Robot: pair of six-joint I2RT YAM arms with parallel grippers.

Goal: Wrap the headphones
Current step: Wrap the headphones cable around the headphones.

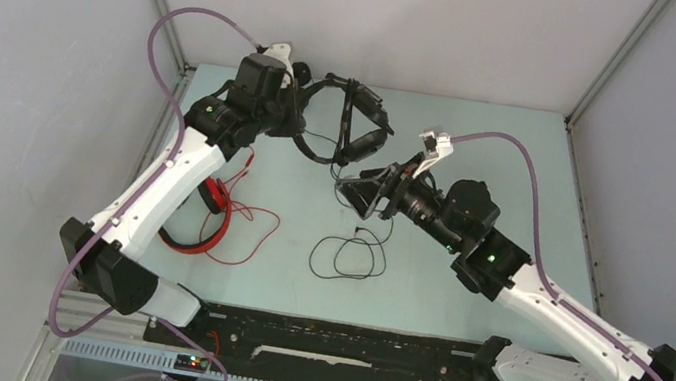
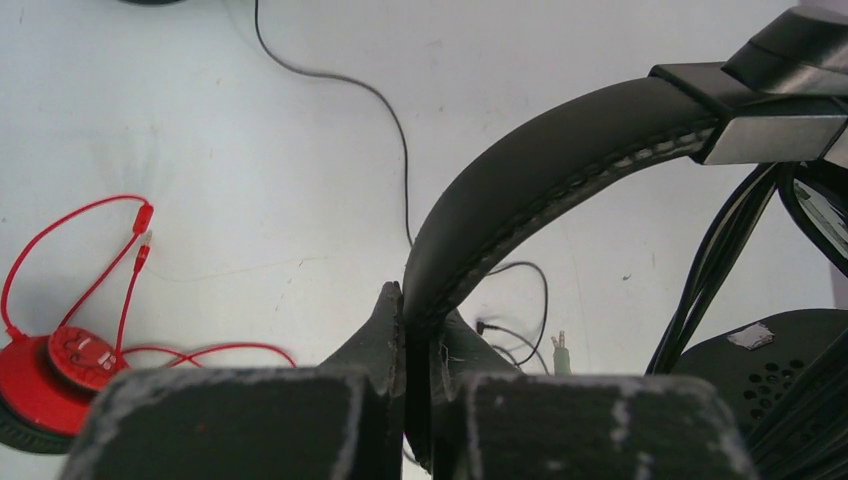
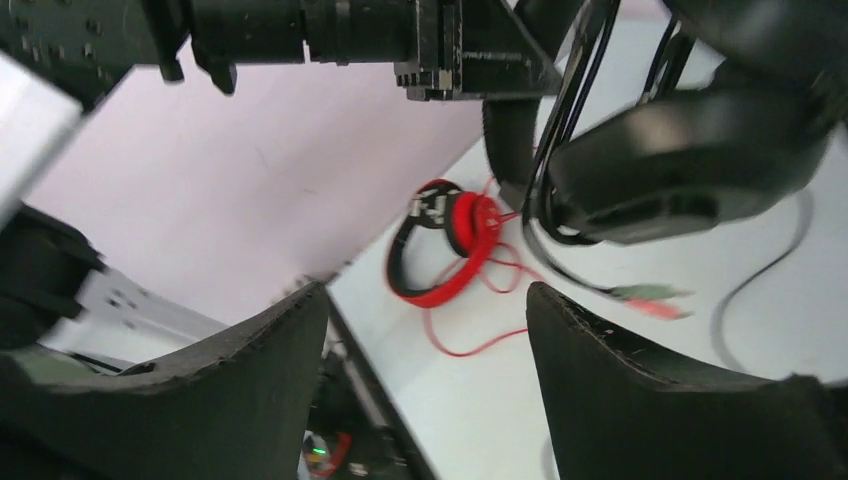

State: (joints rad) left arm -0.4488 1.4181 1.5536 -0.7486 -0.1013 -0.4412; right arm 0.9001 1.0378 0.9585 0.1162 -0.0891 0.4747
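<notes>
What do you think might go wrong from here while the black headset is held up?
The left fingers pinch only the headband of the black headphones, so they may swivel or slip. A loose black cable on the table could snag the open right fingers.

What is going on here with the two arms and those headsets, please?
The left end effector is shut on the padded headband of a bulky black over-ear headset, holding it above the pale table. The right end effector hangs open near its ear cup, gripping nothing. A thin black cable lies loose on the table, and a red over-ear headset rests unwrapped near the left arm.
</notes>
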